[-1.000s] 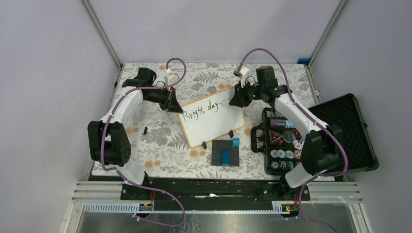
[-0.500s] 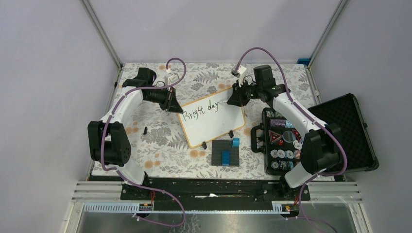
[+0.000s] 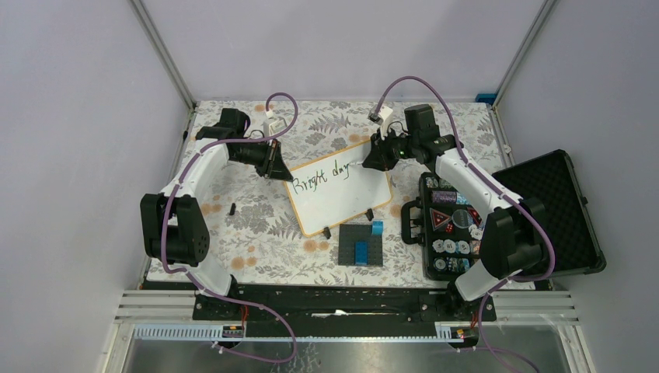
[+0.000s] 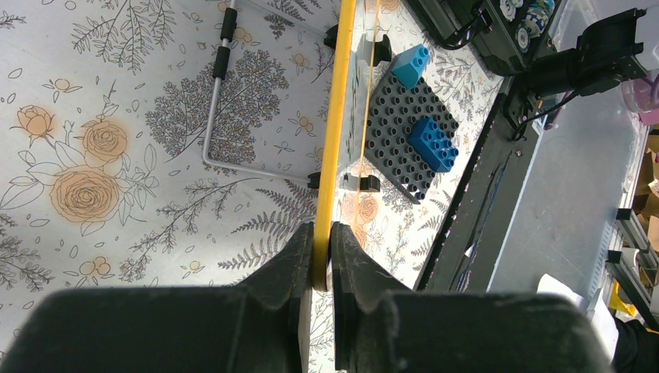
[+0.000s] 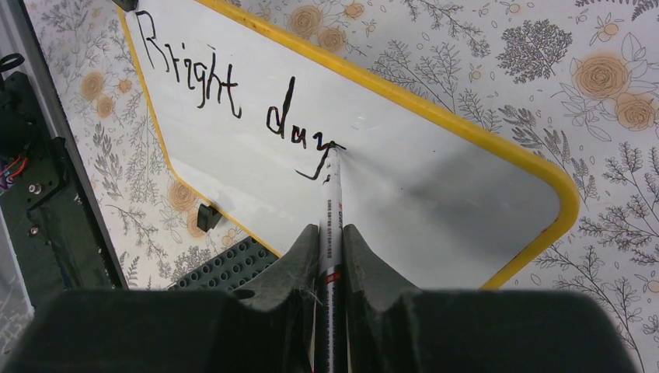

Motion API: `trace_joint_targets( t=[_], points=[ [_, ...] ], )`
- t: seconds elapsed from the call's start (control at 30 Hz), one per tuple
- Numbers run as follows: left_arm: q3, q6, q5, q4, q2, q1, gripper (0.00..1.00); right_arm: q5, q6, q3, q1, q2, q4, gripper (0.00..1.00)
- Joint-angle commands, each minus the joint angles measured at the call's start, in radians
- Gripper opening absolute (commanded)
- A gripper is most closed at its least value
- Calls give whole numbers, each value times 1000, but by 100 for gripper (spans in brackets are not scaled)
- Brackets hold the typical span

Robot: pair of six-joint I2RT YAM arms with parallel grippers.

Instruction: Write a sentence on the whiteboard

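Note:
The whiteboard (image 3: 346, 198), white with a yellow-orange frame, lies tilted at mid table. It reads "Bright day" (image 3: 325, 176) in dark marker; the writing shows closer in the right wrist view (image 5: 225, 93). My left gripper (image 3: 273, 168) is shut on the board's far left corner, its fingers clamped on the yellow frame (image 4: 322, 256). My right gripper (image 3: 371, 164) is shut on a white marker (image 5: 331, 225). The marker tip touches the board just right of the "y" (image 5: 332, 148).
A dark grey brick plate (image 3: 362, 246) with blue bricks lies right in front of the board. An open black case of poker chips (image 3: 497, 217) stands at the right. A small black sleeve on the board's metal stand shows left of the board. A thin metal stand (image 4: 217, 101) lies beside the board.
My right gripper has shifted slightly left and back with the marker near the end of "day". The left gripper and the board have not moved.

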Motion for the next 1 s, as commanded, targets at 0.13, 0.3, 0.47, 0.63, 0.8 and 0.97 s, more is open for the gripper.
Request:
trace_joint_targets(
  t=[0.13, 0.3, 0.47, 0.63, 0.8, 0.97],
  points=[
    [-2, 45, -51, 33, -20, -12, 0, 39, -24, -9, 2, -24, 13, 0],
    [0, 42, -50, 33, -19, -12, 0, 44, -35, -19, -10, -33, 8, 0],
    [2, 40, -50, 33, -18, -12, 0, 49, -40, -30, -18, -40, 7, 0],
    [1, 40, -51, 33, -18, -12, 0, 51, -44, -38, -27, -45, 7, 0],
    [1, 40, -53, 33, -17, -12, 0, 46, -46, -50, -29, -48, 8, 0],
    [1, 40, -53, 33, -19, -12, 0, 20, -43, -60, -28, -42, 5, 0]
  ],
)
